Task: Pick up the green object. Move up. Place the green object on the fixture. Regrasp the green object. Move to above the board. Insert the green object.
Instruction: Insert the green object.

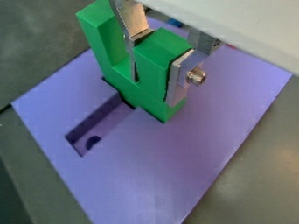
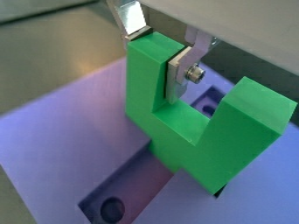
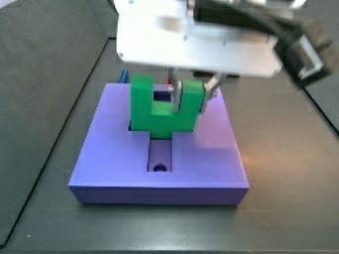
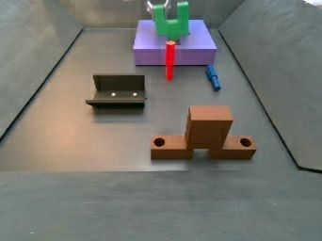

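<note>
Large purple-blue rectangular slab board (image 3: 199, 159) with a cross-shaped recess is my landmark, sitting at the far end of the dark table (image 4: 75, 141). Directly over the board's recess: bright green blocky U-shaped piece (image 3: 163, 107), notch opening upward in a side view, its base low against the slot. Whether it has already entered the recess I can't tell; in a wrist view the base (image 1: 146, 96) looks right at the slot edge.

My claw (image 2: 158, 52) is above the board, pinching one upright arm of the green piece between flat silver plates; one finger (image 1: 183, 74) presses its outer face.

Well in front of the board: brown wooden stand (image 4: 201, 136), then dark olive-brown low holder fixture (image 4: 117, 91), empty. Slim red peg (image 4: 170, 53) stands upright just in front of the board; small blue peg (image 4: 214, 77) lies just beside the board.

Step, as I judge it: insert. Next move calls for a straight descent, keeping the green piece square to the slot; a tilt could jam it.
</note>
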